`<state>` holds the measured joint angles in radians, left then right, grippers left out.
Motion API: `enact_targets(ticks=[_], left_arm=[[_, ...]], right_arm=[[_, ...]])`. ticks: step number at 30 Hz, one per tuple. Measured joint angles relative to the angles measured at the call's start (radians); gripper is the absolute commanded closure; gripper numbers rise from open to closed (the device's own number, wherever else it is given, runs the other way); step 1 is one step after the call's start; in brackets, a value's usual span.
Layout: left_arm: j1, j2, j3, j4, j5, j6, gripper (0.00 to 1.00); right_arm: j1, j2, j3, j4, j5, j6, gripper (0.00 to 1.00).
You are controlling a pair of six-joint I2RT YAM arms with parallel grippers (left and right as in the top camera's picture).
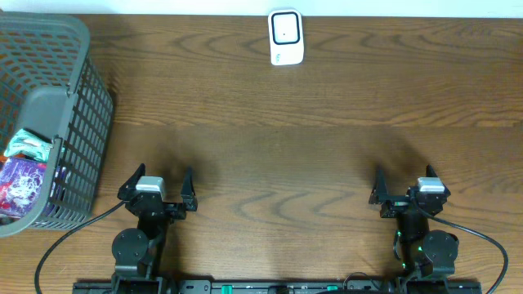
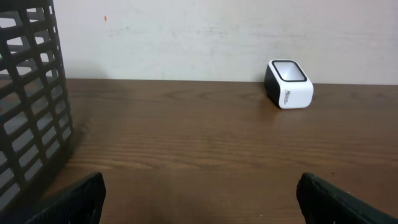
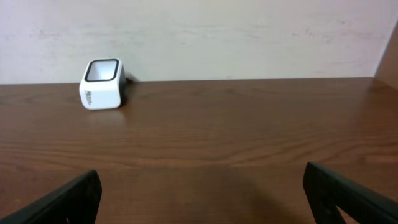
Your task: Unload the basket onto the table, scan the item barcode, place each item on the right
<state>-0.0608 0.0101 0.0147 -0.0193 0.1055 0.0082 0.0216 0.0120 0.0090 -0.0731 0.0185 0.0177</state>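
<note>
Left gripper (image 1: 160,184) and right gripper (image 1: 406,189): fingers apart, holding nothing, at near edge. Items (image 1: 24,175) lie in basket (image 1: 82,98) at left, partly cut off; barcodes not discernible. Scanner (image 1: 286,37) stands far centre.

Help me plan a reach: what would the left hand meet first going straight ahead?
Probably nothing: the left hand faces bare table; the basket lies left of its line, the scanner right.
</note>
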Motion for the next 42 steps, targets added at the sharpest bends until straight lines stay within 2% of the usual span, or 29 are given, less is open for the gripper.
enact_targets(ticks=[5,42], left_arm=[[0.0,0.031,0.0,0.0,0.0,0.0,0.02],[0.0,0.033,0.0,0.0,0.0,0.0,0.02]], right_arm=[[0.046,0.0,0.0,0.0,-0.001,0.0,0.01],[0.047,0.0,0.0,0.0,-0.001,0.0,0.01]])
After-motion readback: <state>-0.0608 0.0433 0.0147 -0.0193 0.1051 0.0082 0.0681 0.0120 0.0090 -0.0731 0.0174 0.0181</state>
